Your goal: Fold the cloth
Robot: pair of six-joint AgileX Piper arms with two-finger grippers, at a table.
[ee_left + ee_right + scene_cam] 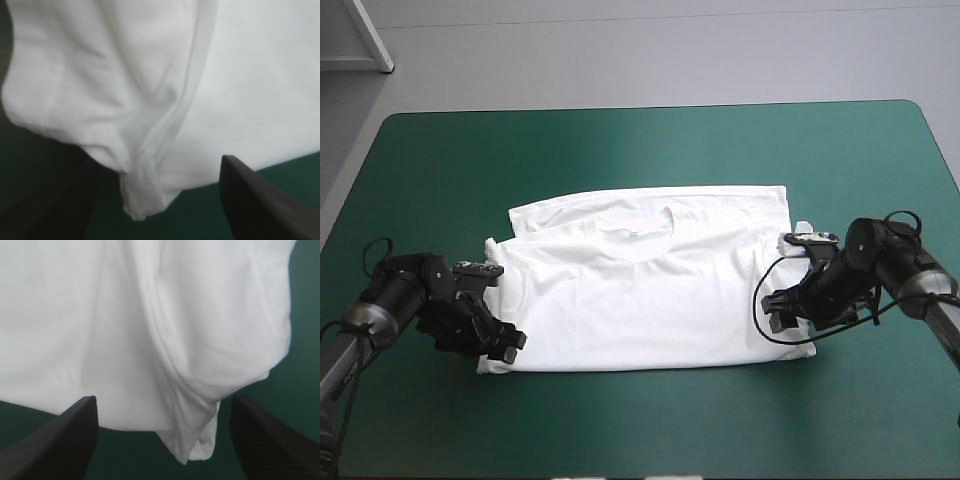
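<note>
The white T-shirt (650, 285) lies flat in the middle of the teal-green table (650, 150), collar toward the far edge, with a second layer showing behind it. My left gripper (505, 345) sits low at the shirt's near-left corner. In the left wrist view that gripper (155, 165) is open, and a bunched corner of the T-shirt (145, 195) hangs between its black fingers (260, 200). My right gripper (778, 310) is at the near-right corner. It stands open (164, 400), with a folded corner of the T-shirt (195, 435) between its fingers (55, 440).
Bare teal-green cover surrounds the shirt on all sides, with a wide strip toward the far edge (650, 105) and a narrower one along the near edge. A black cable loops beside the right gripper.
</note>
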